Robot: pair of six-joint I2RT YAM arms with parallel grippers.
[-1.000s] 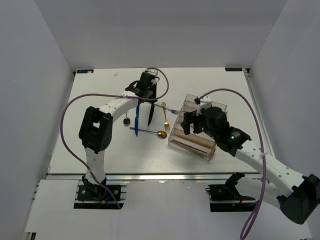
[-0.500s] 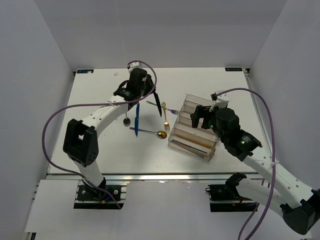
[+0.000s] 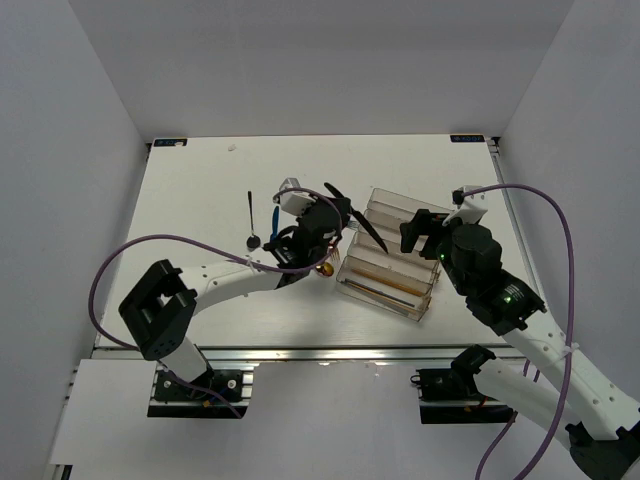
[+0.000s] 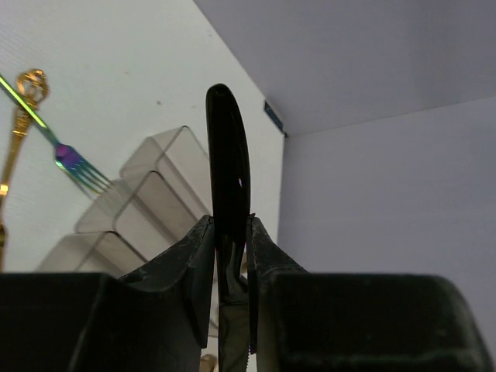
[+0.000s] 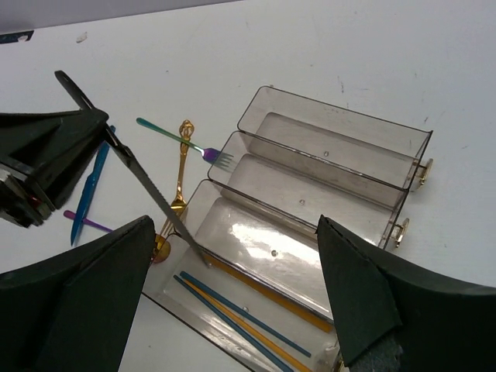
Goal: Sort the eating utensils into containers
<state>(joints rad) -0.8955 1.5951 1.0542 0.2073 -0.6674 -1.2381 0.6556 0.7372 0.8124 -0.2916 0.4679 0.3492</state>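
Note:
My left gripper (image 3: 338, 211) (image 4: 230, 225) is shut on the black knife (image 3: 364, 228) (image 4: 228, 159) (image 5: 151, 190), gripping it near the handle. The serrated blade slants down over the left end of the clear tray (image 3: 419, 213) (image 5: 333, 136) (image 4: 155, 147). Its tip is at the wall beside the compartment that holds the wooden and dark chopsticks (image 5: 240, 314) (image 3: 385, 288). My right gripper (image 3: 421, 233) (image 5: 232, 226) hangs open above the tray with nothing in it. On the table left of the tray lie the iridescent fork (image 5: 174, 139) (image 4: 71, 158), gold fork (image 5: 180, 167), blue knife (image 5: 89, 190) (image 3: 275, 217), purple-handled gold spoon (image 5: 159, 248) (image 3: 323, 268) and black spoon (image 3: 251, 222).
The tray sits at an angle, right of the table's middle. Grey walls close in the table at the back and on both sides. Purple cables loop over both arms. The left forearm lies low across the table's near left.
My left arm has swung the black knife from the back of the table toward the tray, blade now over its left end. My right gripper has drifted right and stays open.

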